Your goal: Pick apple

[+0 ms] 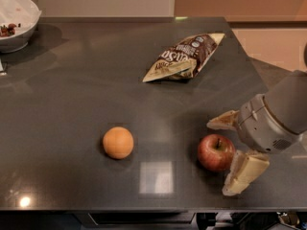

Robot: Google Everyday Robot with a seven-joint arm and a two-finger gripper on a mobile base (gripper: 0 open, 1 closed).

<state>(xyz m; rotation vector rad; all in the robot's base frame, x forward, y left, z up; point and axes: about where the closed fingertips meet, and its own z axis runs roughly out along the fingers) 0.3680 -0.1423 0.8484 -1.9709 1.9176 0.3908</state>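
The apple (pixel 216 152) is red with yellowish streaks and a dark stem. It sits on the dark grey table (pixel 96 80) near the front right. My gripper (pixel 229 153) is open, just right of the apple. One cream finger (pixel 223 121) reaches behind the apple and the other (pixel 243 173) lies in front and to its right. The apple is partly between the jaws; whether they touch it I cannot tell.
A smooth orange fruit (pixel 118 143) lies left of the apple. A brown and cream snack bag (pixel 184 56) lies farther back. A white bowl (pixel 17 25) with dark bits stands at the back left corner. The table's front edge runs just below the apple.
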